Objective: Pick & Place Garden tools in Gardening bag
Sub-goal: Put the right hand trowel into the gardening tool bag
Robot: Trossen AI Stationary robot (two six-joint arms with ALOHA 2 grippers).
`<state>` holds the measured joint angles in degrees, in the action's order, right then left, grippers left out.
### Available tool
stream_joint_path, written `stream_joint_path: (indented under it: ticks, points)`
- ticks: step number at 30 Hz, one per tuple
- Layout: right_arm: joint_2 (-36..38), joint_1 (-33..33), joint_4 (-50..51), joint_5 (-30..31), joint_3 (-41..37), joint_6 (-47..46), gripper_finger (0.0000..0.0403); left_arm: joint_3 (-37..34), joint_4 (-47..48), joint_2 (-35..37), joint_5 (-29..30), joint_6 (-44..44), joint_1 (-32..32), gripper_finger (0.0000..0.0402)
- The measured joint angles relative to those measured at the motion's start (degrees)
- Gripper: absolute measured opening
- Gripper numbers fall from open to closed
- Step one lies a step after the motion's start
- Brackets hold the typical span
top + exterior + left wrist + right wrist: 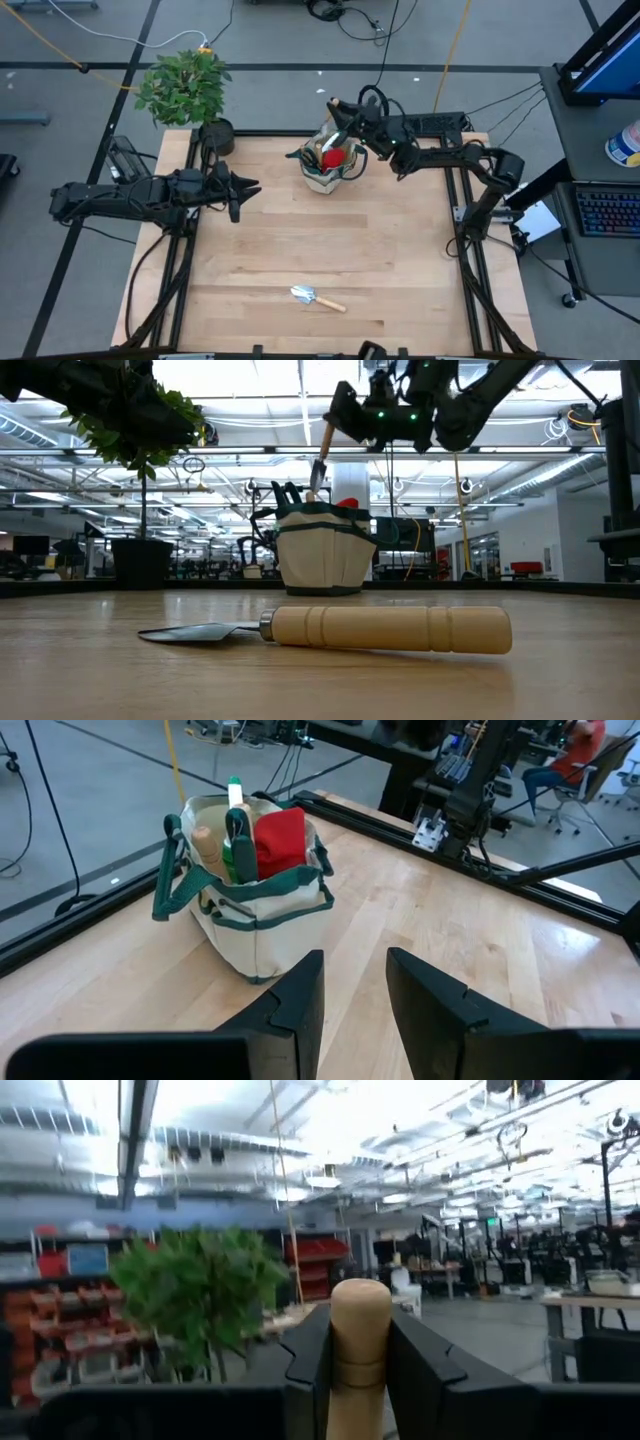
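Note:
The beige gardening bag (325, 168) with green trim stands at the table's far middle. It holds a red glove (280, 838), a green-white bottle (236, 795) and a wooden handle (208, 848). My right gripper (340, 118) is above the bag, shut on a wooden-handled tool (321, 460) that hangs toward the bag's mouth. A wooden-handled trowel (316, 297) lies flat on the table near its front edge. My left gripper (248, 190) is open and empty at the table's left, pointing toward the bag (250, 905). My right gripper pinches the tool's wooden handle (360, 1342) between its two fingers, a little below the handle's rounded free end. The fingers (312, 1355) come level from the table's right and lie across the handle. The tool hangs nearly upright, handle end up, over the bag (325, 550).
A leafy plant (185, 85) in a black pot (217, 135) stands at the table's far left corner, left of the bag. Bare wood lies between the bag and the trowel (330, 628). Metal frame rails run along the table's left and right sides.

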<state>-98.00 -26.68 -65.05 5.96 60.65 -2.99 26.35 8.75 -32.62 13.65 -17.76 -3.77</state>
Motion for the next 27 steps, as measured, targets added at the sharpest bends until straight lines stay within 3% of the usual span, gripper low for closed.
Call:
stream_joint_path:
  ticks: [12, 27]
  points:
    - [-3.1, 0.1, 8.5, -0.2, 2.2, 5.7, 0.006, 0.0, 0.0, 0.0, 0.0, 0.0, 0.0, 0.0118]
    - [-3.1, 0.5, 15.0, -3.2, 2.2, 4.7, 0.0073, 0.0, 0.0, 0.0, 0.0, 0.0, 0.0, 0.0118]
